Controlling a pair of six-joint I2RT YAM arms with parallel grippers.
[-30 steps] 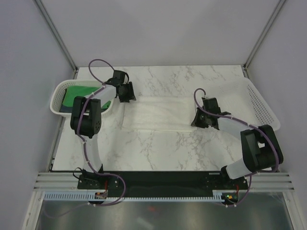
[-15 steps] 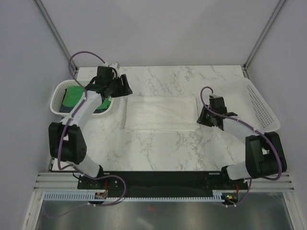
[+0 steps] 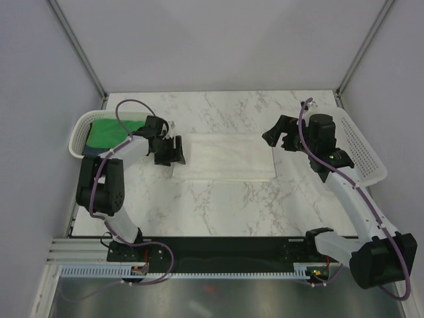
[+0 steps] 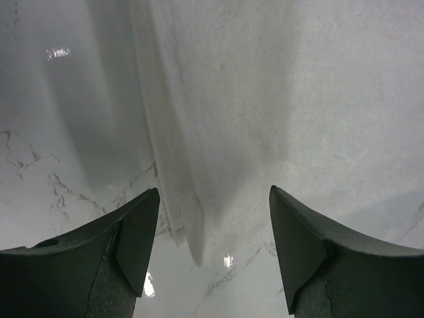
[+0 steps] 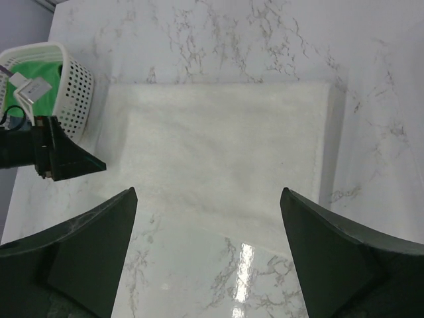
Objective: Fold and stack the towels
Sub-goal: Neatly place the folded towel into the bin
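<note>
Seen from above, a folded large towel (image 3: 225, 158) lies flat at the centre of the table (image 3: 218, 205). At the frame's left edge, a basket (image 3: 77, 131) holds a small towel (image 3: 106, 132). A second basket (image 3: 363, 147) sits at the right edge. The left gripper (image 3: 171, 151) is at the large towel's left edge, and the right gripper (image 3: 278, 138) is just beyond its upper right corner.

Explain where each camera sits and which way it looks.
Top external: fixed above and behind, looking down on the table; shows the left arm and right arm, left gripper and right gripper at either end of the white towel.
Left wrist: on the left arm, looking down close at the towel's edge between its own open fingers.
Right wrist: on the right arm, higher, facing across the whole towel toward the left basket; own fingers below.
Shared: top and right wrist both show towel, basket, left gripper.
</note>
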